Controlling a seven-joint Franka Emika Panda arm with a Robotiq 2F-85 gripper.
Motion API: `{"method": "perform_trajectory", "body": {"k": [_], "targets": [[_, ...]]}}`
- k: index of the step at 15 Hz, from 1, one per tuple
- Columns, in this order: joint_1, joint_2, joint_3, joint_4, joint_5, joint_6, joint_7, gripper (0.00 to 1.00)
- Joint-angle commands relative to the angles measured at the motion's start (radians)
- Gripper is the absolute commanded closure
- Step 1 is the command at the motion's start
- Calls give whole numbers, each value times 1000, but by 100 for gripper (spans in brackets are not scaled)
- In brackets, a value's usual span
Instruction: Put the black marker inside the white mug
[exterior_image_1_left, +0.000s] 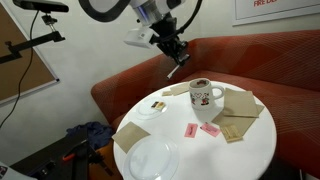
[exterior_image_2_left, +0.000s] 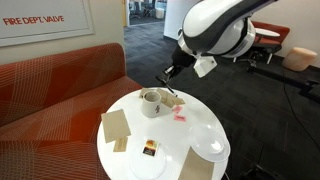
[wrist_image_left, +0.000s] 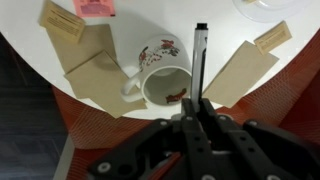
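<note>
My gripper is shut on the black marker, which sticks out from between the fingers in the wrist view. The white mug with a red design lies just left of the marker in that view, its white inside showing. In both exterior views the gripper hangs above the far side of the round white table, above and slightly beside the mug. The marker shows faintly below the fingers.
Brown napkins lie around the mug. White plates, a small plate with a snack and pink packets are on the table. A red sofa curves behind it.
</note>
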Motion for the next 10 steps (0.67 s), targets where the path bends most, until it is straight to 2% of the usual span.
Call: {"method": "perform_trajectory", "body": {"k": [1, 3, 6, 7, 8, 10], "targets": [[-138, 7, 144, 59, 203, -30, -279, 97], [-180, 17, 178, 79, 313, -33, -443, 97], [-200, 28, 170, 80, 391, -34, -615, 97], [-171, 14, 156, 57, 351, -9, -529, 97], [-176, 18, 154, 57, 356, -9, -546, 88], [-175, 22, 153, 57, 355, -9, -546, 88]]}}
